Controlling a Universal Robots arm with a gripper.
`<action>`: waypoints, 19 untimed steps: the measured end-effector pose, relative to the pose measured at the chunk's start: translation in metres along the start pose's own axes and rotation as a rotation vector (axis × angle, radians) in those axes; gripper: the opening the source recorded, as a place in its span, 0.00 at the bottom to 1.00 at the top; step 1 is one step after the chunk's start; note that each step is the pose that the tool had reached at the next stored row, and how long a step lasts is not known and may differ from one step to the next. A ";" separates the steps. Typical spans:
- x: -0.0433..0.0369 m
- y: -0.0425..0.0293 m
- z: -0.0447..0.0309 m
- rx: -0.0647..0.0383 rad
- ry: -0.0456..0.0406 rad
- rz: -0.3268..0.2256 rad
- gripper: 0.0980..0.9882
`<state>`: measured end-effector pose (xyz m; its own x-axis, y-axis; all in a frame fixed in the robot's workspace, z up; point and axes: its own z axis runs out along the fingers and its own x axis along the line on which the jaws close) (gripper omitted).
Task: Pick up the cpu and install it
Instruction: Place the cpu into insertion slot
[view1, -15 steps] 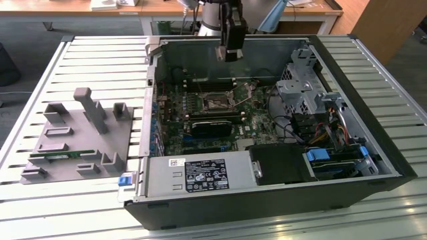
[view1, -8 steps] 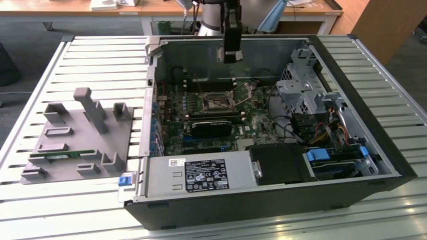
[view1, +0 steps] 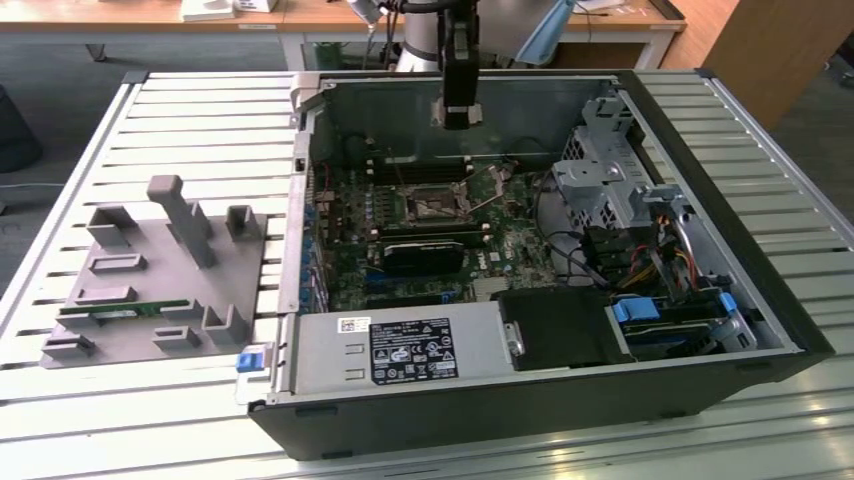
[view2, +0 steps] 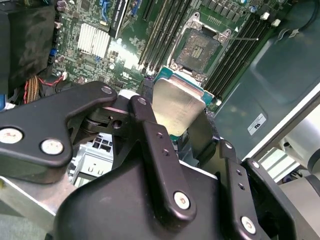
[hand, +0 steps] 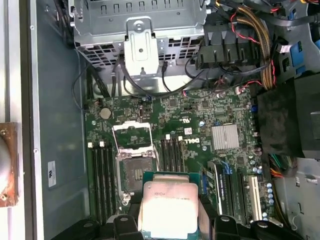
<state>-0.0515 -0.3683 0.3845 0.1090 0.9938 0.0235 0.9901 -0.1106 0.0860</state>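
Two black fingers (view2: 155, 145) pinch the cpu (view2: 177, 105) by its opposite edges, silver top exposed. Beyond the fingers, apart from the held cpu, the open socket (view2: 200, 47) sits on the motherboard (hand: 200, 135) inside the opened computer case (view1: 534, 410).

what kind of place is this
Probably a robotics lab or test bench for computer assembly: an open desktop computer case lies on a slatted metal table, a grey parts fixture sits beside it, and the gripper holds the cpu over the motherboard.
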 end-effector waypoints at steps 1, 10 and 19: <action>0.0000 -0.0001 0.0004 0.000 0.0000 0.000 0.48; -0.0001 -0.0004 0.0034 0.000 0.0000 0.000 0.48; -0.0002 -0.0007 0.0060 0.000 0.0000 0.000 0.48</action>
<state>-0.0516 -0.3684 0.3785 0.1090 0.9938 0.0234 0.9901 -0.1106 0.0860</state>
